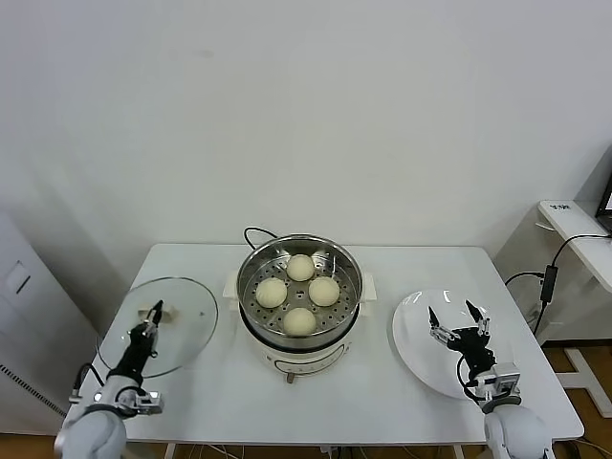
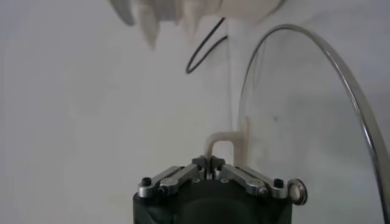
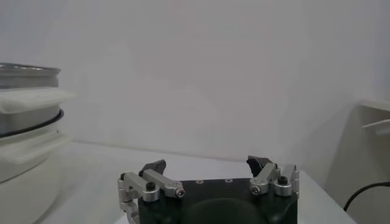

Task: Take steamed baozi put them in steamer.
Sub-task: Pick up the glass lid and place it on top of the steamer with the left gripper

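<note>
As seen from the head camera, the steamer (image 1: 300, 301) stands at the middle of the white table (image 1: 382, 392), its steel basket holding all four steamed baozi (image 1: 299, 294) in a diamond: one far, one near, one left, one right, lying close together. To its left is the round glass lid (image 1: 182, 320), up off the table, and the left gripper (image 1: 153, 313) is pinched tight on the lid's small cream handle (image 1: 150, 311). To the right of the steamer sits the flat white plate (image 1: 411, 335), with nothing on it, and the right gripper (image 1: 457, 321) hovers over it with jaws spread wide, holding nothing. From the left wrist camera, the left gripper (image 2: 212, 162) shows its fingertips meeting at the looped handle (image 2: 220, 145), with the lid's metal rim (image 2: 356, 103) arcing beside it. From the right wrist camera, the right gripper (image 3: 209, 165) shows its fingers far apart, the steamer's edge (image 3: 27, 115) visible at the frame side.
</note>
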Robot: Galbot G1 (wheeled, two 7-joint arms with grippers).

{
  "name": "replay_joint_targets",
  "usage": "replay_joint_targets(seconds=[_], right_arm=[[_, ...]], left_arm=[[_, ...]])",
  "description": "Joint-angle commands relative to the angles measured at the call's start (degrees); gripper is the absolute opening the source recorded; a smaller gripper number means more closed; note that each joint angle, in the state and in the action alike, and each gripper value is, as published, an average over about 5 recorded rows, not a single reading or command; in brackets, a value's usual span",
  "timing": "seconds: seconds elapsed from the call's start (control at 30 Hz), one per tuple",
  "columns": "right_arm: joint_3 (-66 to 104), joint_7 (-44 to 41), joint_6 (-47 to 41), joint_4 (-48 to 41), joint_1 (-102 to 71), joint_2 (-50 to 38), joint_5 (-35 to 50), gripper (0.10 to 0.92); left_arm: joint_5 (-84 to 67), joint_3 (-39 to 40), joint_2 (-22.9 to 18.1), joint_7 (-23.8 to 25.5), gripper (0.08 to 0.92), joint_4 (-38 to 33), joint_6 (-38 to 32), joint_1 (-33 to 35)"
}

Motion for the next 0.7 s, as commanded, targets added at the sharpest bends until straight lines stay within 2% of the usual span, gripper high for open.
replay_joint_targets(seconds=[0.03, 0.4, 0.7], right_arm=[[0.1, -0.2, -0.2, 0.2, 0.0, -0.3, 0.2, 0.823], [0.1, -0.4, -0.2, 0.1, 0.3, -0.5, 0.4, 0.823], [-0.1, -0.3, -0.5, -0.8, 1.3, -1.0, 1.0, 0.823]], left_arm=[[-10.5, -0.8, 7.0, 6.8, 0.110, -8.9, 6.9, -0.7], [-12.8, 3.4, 12.0, 19.0, 0.110, -23.3, 20.6, -2.2], [-5.0, 13.3, 12.4, 24.0, 0.110, -28.5, 30.5, -5.3]])
